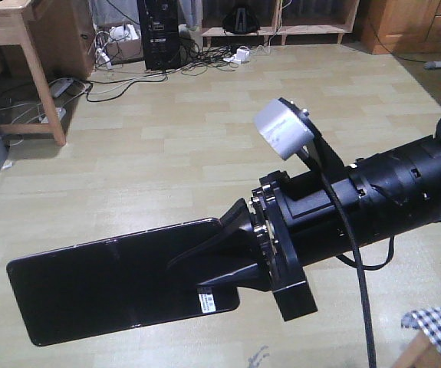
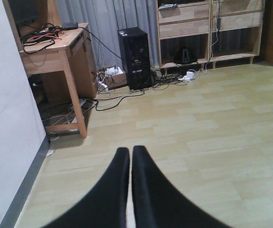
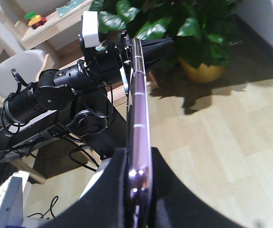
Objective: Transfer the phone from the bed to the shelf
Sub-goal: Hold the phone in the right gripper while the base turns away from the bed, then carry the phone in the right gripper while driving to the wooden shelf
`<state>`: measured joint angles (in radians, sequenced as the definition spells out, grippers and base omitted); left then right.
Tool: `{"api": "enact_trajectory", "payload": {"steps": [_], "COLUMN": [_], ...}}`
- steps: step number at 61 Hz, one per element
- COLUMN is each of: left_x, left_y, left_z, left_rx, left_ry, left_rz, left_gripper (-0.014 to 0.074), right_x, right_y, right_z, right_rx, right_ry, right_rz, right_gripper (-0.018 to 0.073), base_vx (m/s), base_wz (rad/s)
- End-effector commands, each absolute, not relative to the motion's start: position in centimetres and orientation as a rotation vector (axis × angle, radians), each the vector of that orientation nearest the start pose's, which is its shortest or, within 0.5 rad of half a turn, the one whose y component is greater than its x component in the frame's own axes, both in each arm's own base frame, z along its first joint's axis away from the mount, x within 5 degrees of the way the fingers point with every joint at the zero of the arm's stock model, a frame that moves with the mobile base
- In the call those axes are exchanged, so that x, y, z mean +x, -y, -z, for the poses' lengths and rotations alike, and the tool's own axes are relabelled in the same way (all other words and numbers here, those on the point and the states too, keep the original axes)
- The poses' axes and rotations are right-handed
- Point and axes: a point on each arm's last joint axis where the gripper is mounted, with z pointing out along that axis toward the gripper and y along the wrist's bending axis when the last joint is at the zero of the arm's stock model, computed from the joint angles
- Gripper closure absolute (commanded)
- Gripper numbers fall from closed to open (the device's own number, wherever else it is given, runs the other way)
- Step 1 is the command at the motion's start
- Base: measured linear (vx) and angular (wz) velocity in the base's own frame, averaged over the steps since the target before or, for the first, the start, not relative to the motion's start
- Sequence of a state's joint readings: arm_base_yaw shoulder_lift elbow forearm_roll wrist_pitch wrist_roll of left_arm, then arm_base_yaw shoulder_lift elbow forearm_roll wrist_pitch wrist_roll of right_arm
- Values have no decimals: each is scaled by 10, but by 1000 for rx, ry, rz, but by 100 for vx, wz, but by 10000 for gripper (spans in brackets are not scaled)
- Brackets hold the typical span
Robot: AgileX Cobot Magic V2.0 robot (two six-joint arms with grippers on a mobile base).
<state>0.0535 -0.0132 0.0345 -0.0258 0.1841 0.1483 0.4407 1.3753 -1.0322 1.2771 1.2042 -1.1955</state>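
Grip security matters most in this carry. Front view: the right end effector [image 1: 222,244] clamps the phone [image 1: 120,280] by its stickered end only, so the slab juts out roughly level above the floor [image 1: 205,130], clear of the bed [image 1: 439,326] corner; slow, level travel should guard against slipping. Left wrist view: the left end effector [image 2: 130,161] has its fingers pressed together, empty, facing the shelf [image 2: 210,33] across the room. Right wrist view: the phone's pinkish edge runs straight out between the fingers, beside the left arm [image 3: 55,95]
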Motion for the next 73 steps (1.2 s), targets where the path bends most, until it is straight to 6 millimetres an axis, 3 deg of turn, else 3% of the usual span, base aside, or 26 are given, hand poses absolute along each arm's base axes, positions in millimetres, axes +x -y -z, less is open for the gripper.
{"api": "enact_trajectory", "payload": {"steps": [1, 73], "left_x": [55, 55], "left_y": [-2, -2], "left_z": [-200, -200], "left_rx": [51, 51], "left_ry": [-1584, -1584], "left_rz": [-118, -118], "left_gripper": [595, 595], "right_x": [185, 185], "right_y": [-182, -182], "right_z": [-358, -358], "right_rx": [-1265, -1262], "right_ry": [-1720, -1718], "right_rz": [-1503, -1506], "right_gripper": [561, 561], "base_vx": [40, 41], "base_wz": [-3, -14]}}
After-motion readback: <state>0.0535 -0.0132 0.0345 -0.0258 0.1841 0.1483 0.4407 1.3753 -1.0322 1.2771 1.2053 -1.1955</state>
